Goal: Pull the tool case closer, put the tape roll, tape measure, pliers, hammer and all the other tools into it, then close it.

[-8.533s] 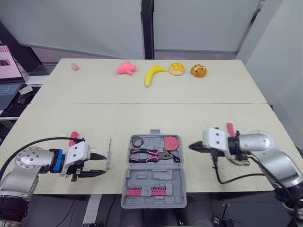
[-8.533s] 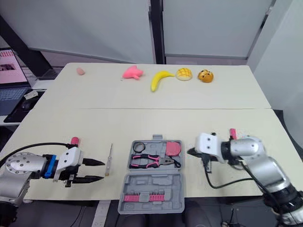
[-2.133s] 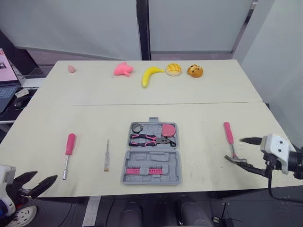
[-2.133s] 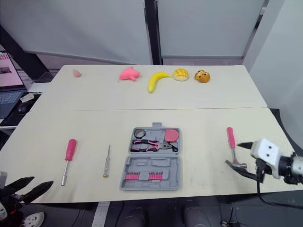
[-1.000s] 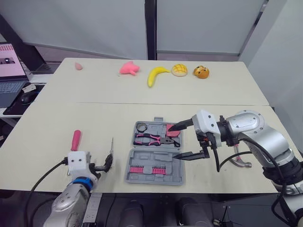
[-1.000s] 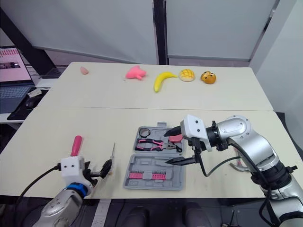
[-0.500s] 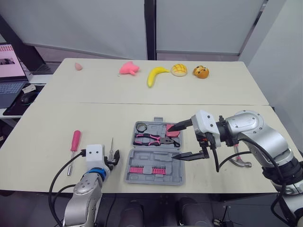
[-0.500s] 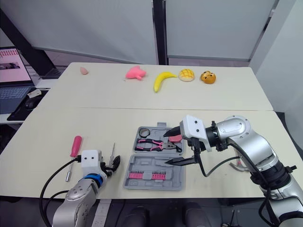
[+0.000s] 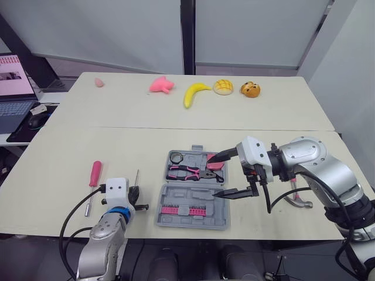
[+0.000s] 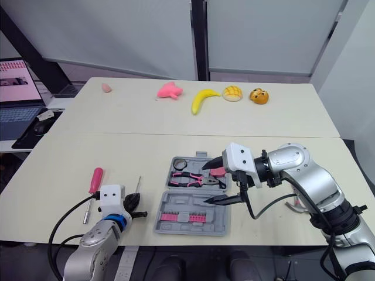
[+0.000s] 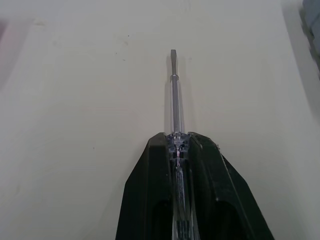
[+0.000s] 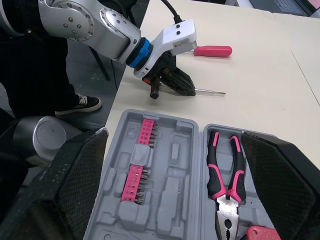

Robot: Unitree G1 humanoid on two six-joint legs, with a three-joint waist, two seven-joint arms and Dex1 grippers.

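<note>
The left fingers [image 11: 150,200] are clenched on the clear handle of the slim screwdriver [image 11: 174,95]. Its metal shaft sticks out ahead, down at the table [image 9: 117,140] just left of the open tool case [image 9: 190,218].

The right fingers [image 9: 234,192] are spread wide and hold nothing, hovering over the case's right side near the pliers [image 9: 187,171].

That narrow pinch worries me. The smooth handle could swivel or slip on the way across, or the shaft could snag the case rim. Two arms over one case might also knock together.

The hammer [image 9: 300,203] and the pink-handled screwdriver [image 9: 94,175] lie outside the case.
</note>
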